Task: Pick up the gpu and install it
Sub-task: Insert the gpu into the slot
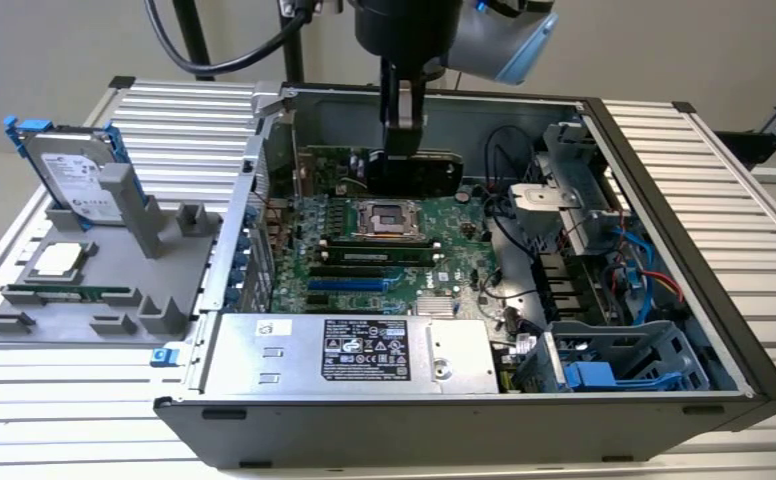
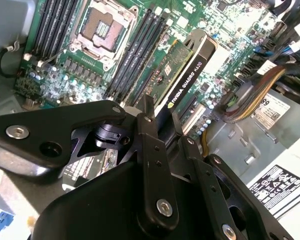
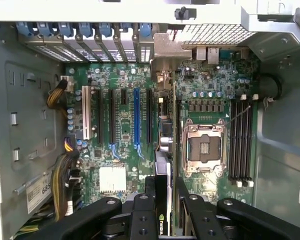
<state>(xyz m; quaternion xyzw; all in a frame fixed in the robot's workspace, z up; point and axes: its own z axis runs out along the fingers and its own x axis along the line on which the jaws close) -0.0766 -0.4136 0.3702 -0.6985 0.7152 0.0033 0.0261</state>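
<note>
The gpu [image 1: 418,172], green board on one face and black shroud on the other, hangs on edge inside the open computer case, above the motherboard [image 1: 361,262] near the CPU socket [image 1: 391,215]. My gripper [image 1: 402,135] comes down from above and is shut on the card's upper edge. In the second wrist view the gpu [image 2: 185,75] sticks out past the fingers [image 2: 149,131], tilted over the memory slots. In the first wrist view the gpu [image 3: 166,145] appears edge-on between the expansion slots [image 3: 136,120] and the socket, with its metal bracket [image 3: 165,50] toward the case's rear openings.
A power supply [image 1: 348,350] fills the case's near side, and drive cages [image 1: 615,360] and cables [image 1: 628,270] sit at the exterior view's right. Outside the case, at the exterior view's left, a grey fixture [image 1: 41,320] holds a silver hard drive [image 1: 75,175], a processor [image 1: 55,262] and a memory stick [image 1: 68,295].
</note>
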